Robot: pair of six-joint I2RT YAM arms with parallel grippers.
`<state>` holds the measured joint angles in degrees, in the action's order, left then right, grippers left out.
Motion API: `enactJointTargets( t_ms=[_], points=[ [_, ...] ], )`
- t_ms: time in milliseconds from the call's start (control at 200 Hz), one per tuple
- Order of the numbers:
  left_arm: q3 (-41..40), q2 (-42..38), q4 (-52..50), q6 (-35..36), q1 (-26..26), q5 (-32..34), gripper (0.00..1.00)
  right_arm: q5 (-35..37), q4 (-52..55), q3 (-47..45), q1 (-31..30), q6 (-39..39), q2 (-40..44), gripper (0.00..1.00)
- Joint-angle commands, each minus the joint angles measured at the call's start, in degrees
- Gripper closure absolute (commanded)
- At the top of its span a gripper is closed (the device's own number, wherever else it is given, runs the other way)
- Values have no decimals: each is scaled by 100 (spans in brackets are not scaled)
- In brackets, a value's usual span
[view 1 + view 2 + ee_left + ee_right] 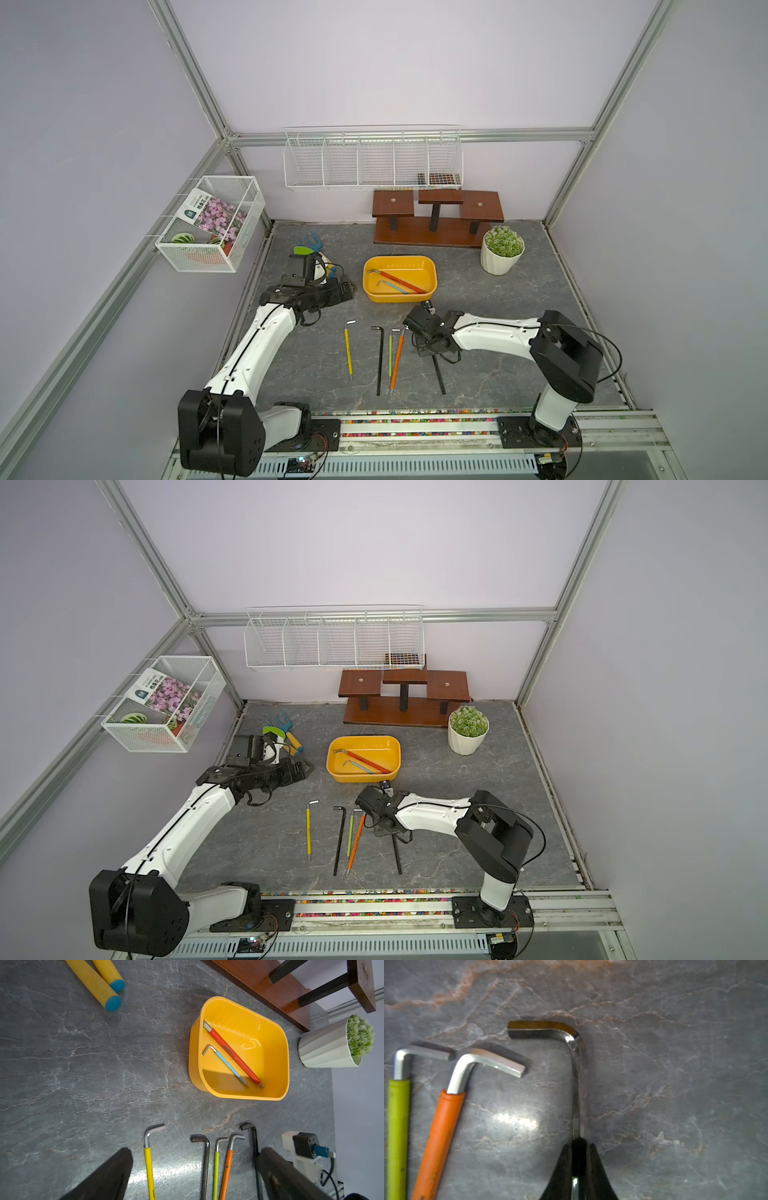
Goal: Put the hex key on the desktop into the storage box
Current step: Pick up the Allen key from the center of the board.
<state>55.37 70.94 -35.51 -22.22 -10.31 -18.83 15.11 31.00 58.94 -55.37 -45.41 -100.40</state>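
Lengthwise near-to-far, dark hex key, bent end toward storage box.

The grey veined desktop carries the yellow storage box at its middle, a wooden stand and potted plant at the back, and garden tools at the far left. In front of the box lie 5 keys, roughly parallel: a yellow hex key, a black hex key, a green hex key just beside an orange hex key, and a second black hex key.

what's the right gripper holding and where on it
The black hex key, pinched on its long shaft by the right gripper.
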Motion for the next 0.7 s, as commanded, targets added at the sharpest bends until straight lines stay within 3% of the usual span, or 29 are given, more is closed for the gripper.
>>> enactJointTargets(
  t_ms=[0,695],
  points=[
    [-50,51,-106,68,2,90,0,253,317,40,5,27,323,100],
    [-53,87,-108,59,2,56,0,42,430,92,560,934,1328,100]
  ],
)
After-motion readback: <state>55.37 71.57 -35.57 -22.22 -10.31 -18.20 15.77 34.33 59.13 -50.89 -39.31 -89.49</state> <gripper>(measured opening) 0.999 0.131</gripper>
